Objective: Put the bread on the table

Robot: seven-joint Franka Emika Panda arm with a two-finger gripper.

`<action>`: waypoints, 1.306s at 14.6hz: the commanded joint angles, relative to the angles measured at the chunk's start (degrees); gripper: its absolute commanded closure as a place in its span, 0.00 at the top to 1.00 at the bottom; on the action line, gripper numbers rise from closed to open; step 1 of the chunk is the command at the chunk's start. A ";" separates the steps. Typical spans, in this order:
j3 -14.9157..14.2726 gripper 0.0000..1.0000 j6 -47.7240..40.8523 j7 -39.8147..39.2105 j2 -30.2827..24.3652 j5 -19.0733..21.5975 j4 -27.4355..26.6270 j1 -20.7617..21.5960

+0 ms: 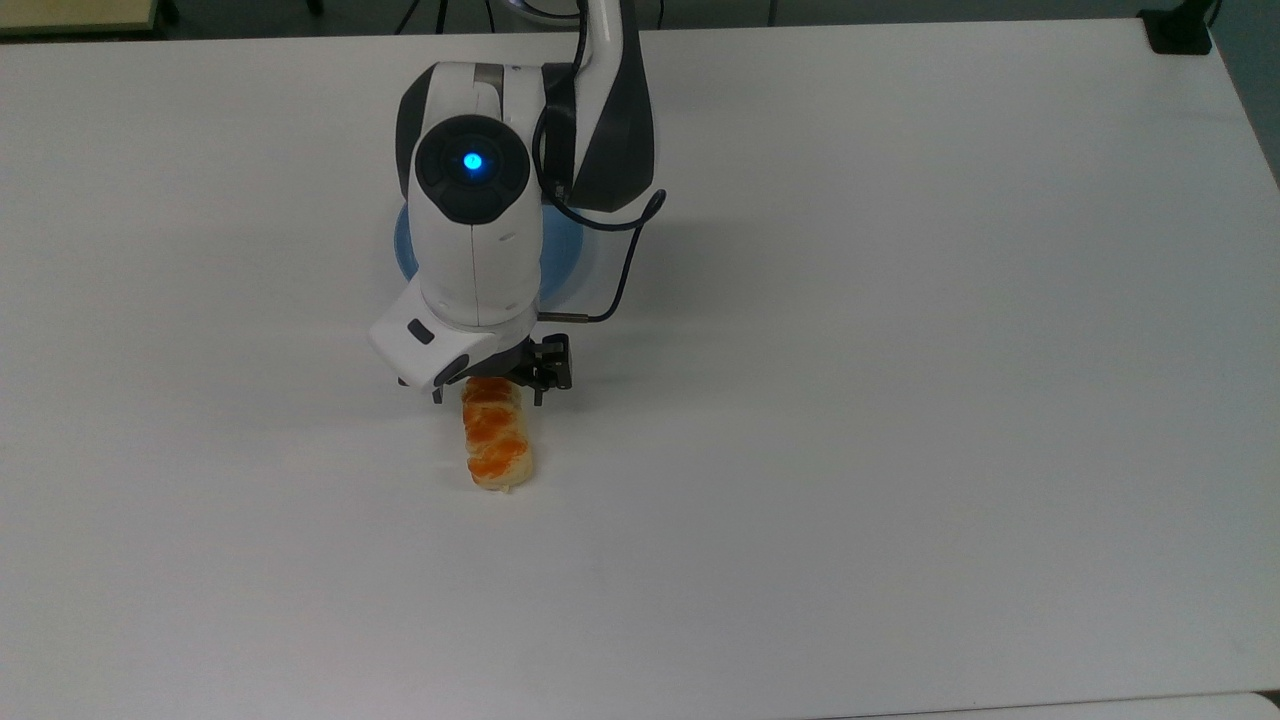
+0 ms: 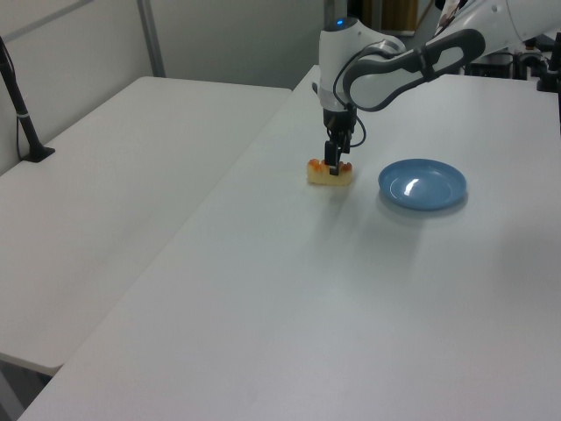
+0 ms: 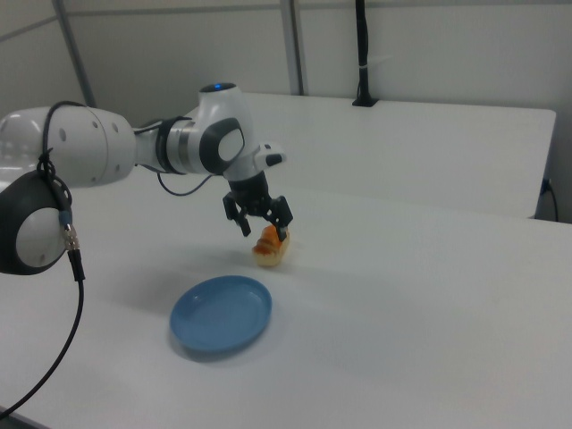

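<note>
The bread (image 1: pixel 495 445), a pale oblong bun with orange-brown humps, lies flat on the white table (image 1: pixel 900 400), humps up, just in front of the blue plate (image 1: pixel 570 250). My gripper (image 1: pixel 488 392) stands open over the bun's end nearest the plate, one finger on each side of it. In the left view the gripper (image 2: pixel 334 165) reaches down onto the bread (image 2: pixel 329 174), left of the plate (image 2: pixel 422 183). The right view has the spread fingers (image 3: pixel 286 215) straddling the bread (image 3: pixel 268 248), beyond the plate (image 3: pixel 221 313).
The arm's white wrist and a black cable (image 1: pixel 625 270) overhang most of the plate. A second white table (image 2: pixel 105 175) with a black post (image 2: pixel 22 114) adjoins on the left view's left. A black clamp (image 1: pixel 1180 30) sits at the top view's far right corner.
</note>
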 commanded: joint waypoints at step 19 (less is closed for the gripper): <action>0.03 1.00 -25.26 5.83 -34.90 3.86 -13.61 3.88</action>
